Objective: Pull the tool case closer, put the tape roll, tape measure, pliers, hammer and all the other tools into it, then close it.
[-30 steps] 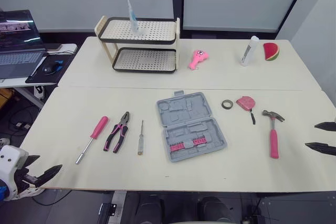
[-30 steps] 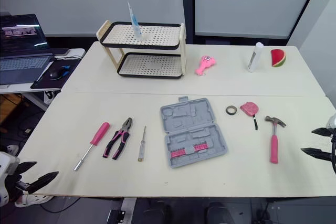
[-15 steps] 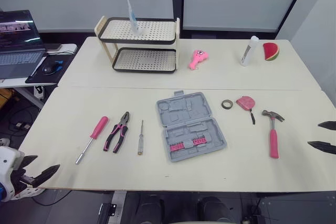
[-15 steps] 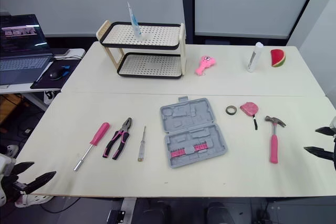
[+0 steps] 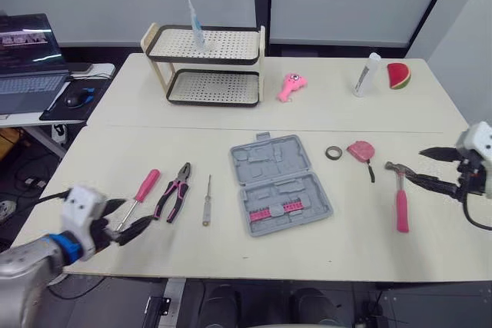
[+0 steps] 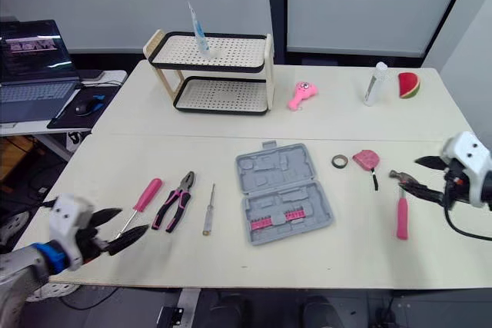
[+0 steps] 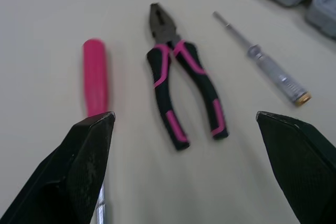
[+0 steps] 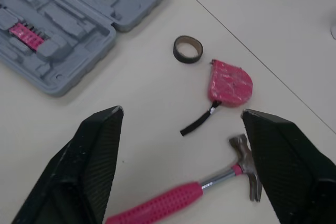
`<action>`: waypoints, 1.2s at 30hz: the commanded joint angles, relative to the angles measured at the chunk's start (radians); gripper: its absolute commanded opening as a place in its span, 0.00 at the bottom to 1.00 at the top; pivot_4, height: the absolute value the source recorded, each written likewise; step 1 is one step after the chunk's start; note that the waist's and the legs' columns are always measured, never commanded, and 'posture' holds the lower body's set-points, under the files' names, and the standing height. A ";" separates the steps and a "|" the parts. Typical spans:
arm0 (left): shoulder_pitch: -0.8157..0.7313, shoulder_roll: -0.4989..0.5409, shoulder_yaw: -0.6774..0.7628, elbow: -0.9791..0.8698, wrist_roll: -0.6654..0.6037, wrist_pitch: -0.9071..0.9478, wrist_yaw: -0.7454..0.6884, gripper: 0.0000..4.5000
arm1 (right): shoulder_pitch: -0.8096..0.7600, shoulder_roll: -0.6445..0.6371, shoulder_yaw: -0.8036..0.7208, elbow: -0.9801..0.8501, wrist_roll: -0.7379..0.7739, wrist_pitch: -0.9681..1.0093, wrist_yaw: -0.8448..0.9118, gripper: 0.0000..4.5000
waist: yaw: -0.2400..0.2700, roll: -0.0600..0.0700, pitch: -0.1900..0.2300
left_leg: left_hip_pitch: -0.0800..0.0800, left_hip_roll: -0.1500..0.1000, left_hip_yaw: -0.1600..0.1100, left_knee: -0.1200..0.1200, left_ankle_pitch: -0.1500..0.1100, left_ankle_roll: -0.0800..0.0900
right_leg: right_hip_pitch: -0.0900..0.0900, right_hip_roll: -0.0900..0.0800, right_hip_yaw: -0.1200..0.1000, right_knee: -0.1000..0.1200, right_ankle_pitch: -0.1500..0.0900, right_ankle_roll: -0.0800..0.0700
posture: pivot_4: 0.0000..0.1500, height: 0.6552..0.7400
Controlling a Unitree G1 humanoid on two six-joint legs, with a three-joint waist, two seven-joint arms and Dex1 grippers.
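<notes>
Showing both pairs of my fingers spread apart: my left gripper (image 5: pixel 138 214) hung over the shaft of the pink screwdriver (image 5: pixel 142 190), beside the pliers (image 5: pixel 173 192), and my right gripper (image 5: pixel 413 164) hung over the head of the hammer (image 5: pixel 400 203). The open grey tool case (image 5: pixel 278 183) lay between them, with the tape roll (image 5: pixel 333 153) and tape measure (image 5: pixel 359 150) just to its right, near the hammer.
</notes>
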 commanded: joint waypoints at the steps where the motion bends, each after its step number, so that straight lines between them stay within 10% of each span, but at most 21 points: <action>1: -0.057 0.025 -0.063 -0.062 -0.019 0.032 -0.024 0.80 | -0.034 0.020 0.060 -0.068 -0.015 0.038 -0.040 0.55 | 0.000 0.000 0.000 | 0.000 0.000 0.000 0.000 0.000 0.000 | 0.000 0.000 0.000 0.000 0.000 0.000 | 1.00 1.00; 13: -0.367 0.024 -0.369 0.173 0.122 -0.059 -0.135 0.00 | -0.242 0.162 0.378 0.000 -0.203 0.065 -0.134 0.13 | -0.003 0.000 0.000 | -0.001 0.000 0.001 0.001 0.000 0.000 | -0.003 0.002 -0.003 0.002 0.000 0.000 | 1.00 1.00; 36: -0.645 -0.199 -0.595 0.563 0.373 -0.323 -0.116 0.00 | -0.537 0.481 0.622 0.444 -0.526 -0.084 -0.245 0.01 | -0.005 0.000 0.000 | -0.005 0.000 0.001 0.010 0.000 0.000 | -0.010 0.003 -0.003 0.010 0.000 0.000 | 1.00 1.00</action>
